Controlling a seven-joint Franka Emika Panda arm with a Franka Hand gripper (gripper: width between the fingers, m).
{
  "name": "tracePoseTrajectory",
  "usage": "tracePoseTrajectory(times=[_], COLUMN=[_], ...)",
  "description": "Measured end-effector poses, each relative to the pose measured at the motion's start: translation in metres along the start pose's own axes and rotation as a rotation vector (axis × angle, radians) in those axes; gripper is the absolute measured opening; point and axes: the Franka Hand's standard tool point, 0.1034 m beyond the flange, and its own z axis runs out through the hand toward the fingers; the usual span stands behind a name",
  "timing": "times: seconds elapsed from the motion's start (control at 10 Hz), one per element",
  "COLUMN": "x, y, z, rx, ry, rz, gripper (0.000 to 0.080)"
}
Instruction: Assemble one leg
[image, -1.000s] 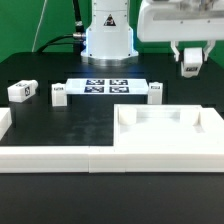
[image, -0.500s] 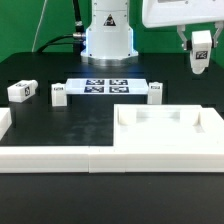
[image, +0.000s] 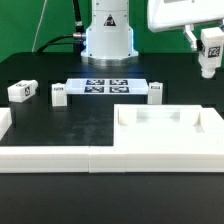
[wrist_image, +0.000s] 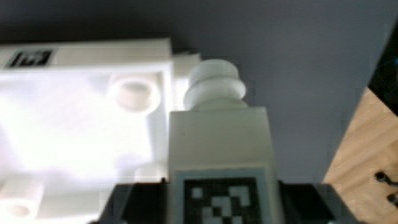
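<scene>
My gripper (image: 208, 42) is shut on a leg (image: 210, 52), a stubby white post with a black-and-white tag on its side. It holds the leg high in the air at the exterior view's far right. In the wrist view the leg (wrist_image: 217, 130) stands out between the dark fingers (wrist_image: 132, 203), its rounded peg end away from the camera, and the gripper (wrist_image: 217, 206) clamps its tagged end. The large white square tray (image: 168, 138) lies below, toward the front right. In the wrist view the tray (wrist_image: 80, 110) sits beside the leg with a round corner hole showing.
Three more white legs lie on the black table: one at the far left (image: 22, 91), one beside the marker board's left end (image: 58, 94), one at its right end (image: 155, 91). The marker board (image: 105, 86) lies mid-table. The arm's base (image: 108, 35) is behind it. A white bracket-shaped wall (image: 40, 155) runs along the front left.
My gripper has risen and moved toward the exterior view's right with the leg held in it. The other parts have not moved.
</scene>
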Motion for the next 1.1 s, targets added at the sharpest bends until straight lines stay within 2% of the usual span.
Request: tracePoseTrajectory(times=[0.1, 0.5, 0.6, 0.7, 0.8, 0.9, 1.1], x=[0.004, 0.003, 0.009, 0.021, 0.036, 0.044, 0.055], y=[-0.001, 0.001, 0.009, 0.020, 0.025, 0.024, 0.027], z=[-0.001, 0.000, 0.005, 0.014, 0.023, 0.028, 0.029], rx=[0.002, 0.000, -0.007, -0.021, -0.029, -0.029, -0.034], ry=[0.008, 0.006, 0.014, 0.025, 0.038, 0.044, 0.054], rz=[-0.015, -0.027, -0.088, -0.141, -0.162, -0.176, -0.224], gripper=[0.0289, 0.0290, 0.0290, 0.0290, 0.0290, 0.0290, 0.0290])
